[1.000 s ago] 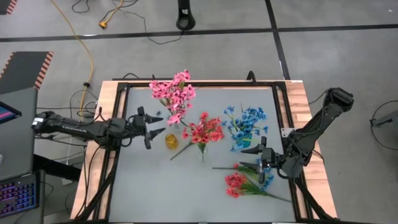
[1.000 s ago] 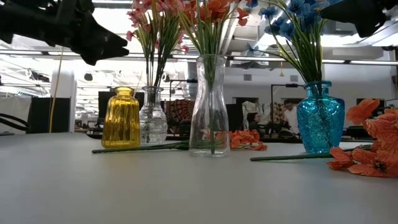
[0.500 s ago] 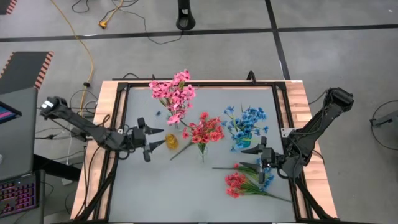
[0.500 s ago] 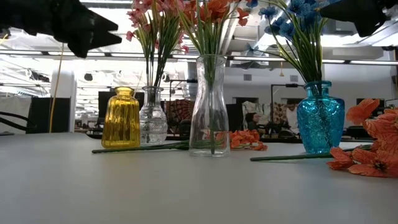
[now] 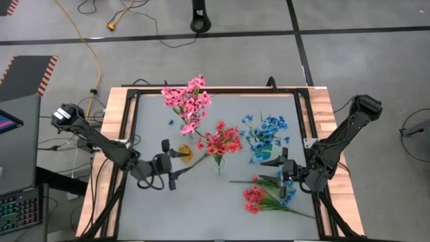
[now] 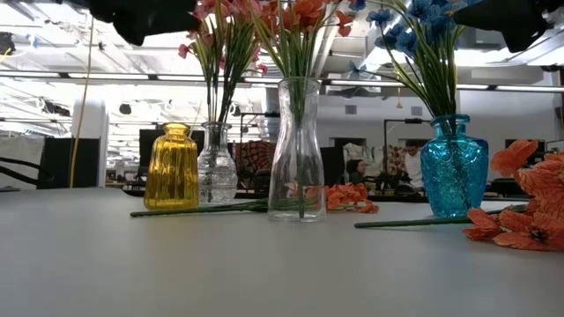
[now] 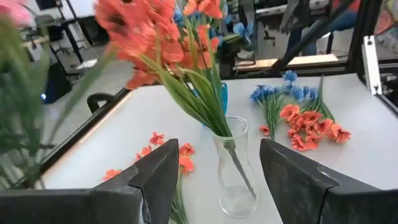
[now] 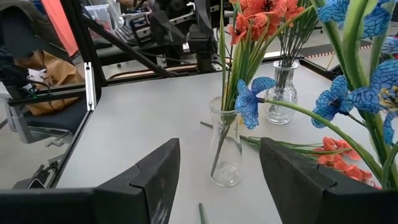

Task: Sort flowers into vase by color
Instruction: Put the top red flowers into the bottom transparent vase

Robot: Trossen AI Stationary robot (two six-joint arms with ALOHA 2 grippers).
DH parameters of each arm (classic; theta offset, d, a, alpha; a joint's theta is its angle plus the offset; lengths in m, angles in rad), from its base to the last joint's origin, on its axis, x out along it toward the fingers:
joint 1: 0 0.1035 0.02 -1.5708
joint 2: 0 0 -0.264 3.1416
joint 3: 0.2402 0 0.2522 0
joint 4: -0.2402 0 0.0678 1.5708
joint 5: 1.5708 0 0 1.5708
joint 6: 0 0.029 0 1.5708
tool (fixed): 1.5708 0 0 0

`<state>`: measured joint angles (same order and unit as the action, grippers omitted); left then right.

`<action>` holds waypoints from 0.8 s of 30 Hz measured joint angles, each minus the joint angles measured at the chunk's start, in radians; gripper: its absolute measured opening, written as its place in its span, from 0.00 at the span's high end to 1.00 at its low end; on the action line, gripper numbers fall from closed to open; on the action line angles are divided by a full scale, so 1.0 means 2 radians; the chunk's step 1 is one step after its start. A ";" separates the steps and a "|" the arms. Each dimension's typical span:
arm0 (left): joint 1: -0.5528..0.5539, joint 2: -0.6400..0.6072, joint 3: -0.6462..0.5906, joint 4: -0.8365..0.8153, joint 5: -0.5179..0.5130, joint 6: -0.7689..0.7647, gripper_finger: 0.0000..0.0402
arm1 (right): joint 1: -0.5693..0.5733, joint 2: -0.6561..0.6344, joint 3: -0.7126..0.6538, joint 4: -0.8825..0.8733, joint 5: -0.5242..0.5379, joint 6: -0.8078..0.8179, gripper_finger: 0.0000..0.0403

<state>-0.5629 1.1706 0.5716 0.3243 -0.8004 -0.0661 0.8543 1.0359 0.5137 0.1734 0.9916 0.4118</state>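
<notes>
The left gripper (image 5: pixel 176 168) hangs with open jaws and holds nothing, just beside the yellow vase (image 5: pixel 185 152), toward the near edge of the table (image 5: pixel 201 208). A loose red flower (image 5: pixel 195 161) lies beside that vase. The right gripper (image 5: pixel 277 173) waits near the right edge, jaws open and empty, above loose red flowers (image 5: pixel 255 197) on the table. Pink flowers (image 5: pixel 188 101) stand in a small clear vase (image 6: pixel 217 164), red ones (image 5: pixel 222 140) in the tall clear vase (image 6: pixel 298 150), blue ones (image 5: pixel 265 131) in the blue vase (image 6: pixel 454 165)

Dark jointed arms, seemingly matte black jaws
</notes>
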 joint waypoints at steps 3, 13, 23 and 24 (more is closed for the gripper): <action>0.003 0.033 0.025 -0.011 -0.001 -0.011 0.47 | 0.000 0.000 0.000 0.000 0.000 0.000 0.38; 0.036 0.131 0.117 -0.098 0.021 -0.025 0.47 | 0.000 0.000 0.000 -0.004 0.000 0.000 0.38; 0.099 0.189 0.169 -0.249 0.083 -0.086 0.47 | 0.000 0.000 0.000 -0.005 0.000 0.000 0.38; 0.105 0.194 0.169 -0.249 0.089 -0.085 0.47 | 0.000 0.000 0.000 -0.005 0.000 0.000 0.38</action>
<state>-0.3528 1.5594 0.9092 -0.1738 -0.6223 -0.2362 0.8547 1.0358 0.5137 0.1642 0.9916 0.4114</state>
